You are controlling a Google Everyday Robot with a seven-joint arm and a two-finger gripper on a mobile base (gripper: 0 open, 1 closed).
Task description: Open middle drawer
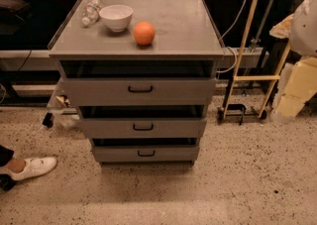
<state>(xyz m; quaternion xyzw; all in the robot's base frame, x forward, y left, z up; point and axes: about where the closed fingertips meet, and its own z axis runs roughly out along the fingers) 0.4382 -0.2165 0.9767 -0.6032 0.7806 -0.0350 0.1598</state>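
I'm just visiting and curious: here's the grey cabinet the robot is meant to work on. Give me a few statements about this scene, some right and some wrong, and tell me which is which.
1. An orange sits on the cabinet, right of the white bowl. True.
2. The cabinet has four drawers. False: it has three, stacked.
3. The middle drawer has a small dark handle at the centre of its front. True.
4. The gripper is clamped on that handle. False: the gripper is open at the right edge of the view, and nothing touches the handle.
5. A clear bottle lies on its side just left of the bowl. True.
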